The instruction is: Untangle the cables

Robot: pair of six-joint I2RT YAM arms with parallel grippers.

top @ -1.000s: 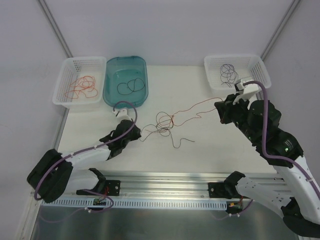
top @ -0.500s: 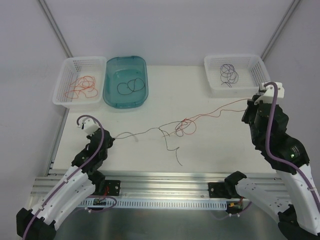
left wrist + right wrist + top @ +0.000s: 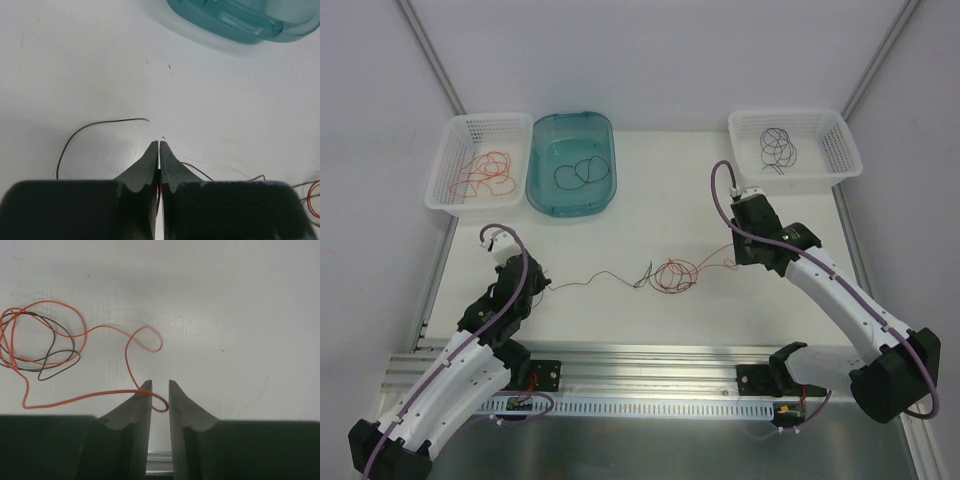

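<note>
Baskets and a tub line the far side of the table in the top view: the left basket holds orange-red loops, the teal tub holds black loops, and the right basket holds dark purple loops. On the bare table between the arms lies a small tangle of orange and dark wire. From it a dark strand runs left to the left gripper, and an orange tail reaches right to just beside the right gripper; both sets of fingers are too small here to read. In the left wrist view the left gripper has its fingers pressed together on the dark strand, which comes out from under them to the right; a loose dark end curls on the table to the left, and the tub is cut off by the top edge. In the right wrist view the right gripper stands slightly spread, with a small loop of the orange wire lying in the gap, unpinched. The tangle sits up and to the left, partly cut by the frame edge.
</note>
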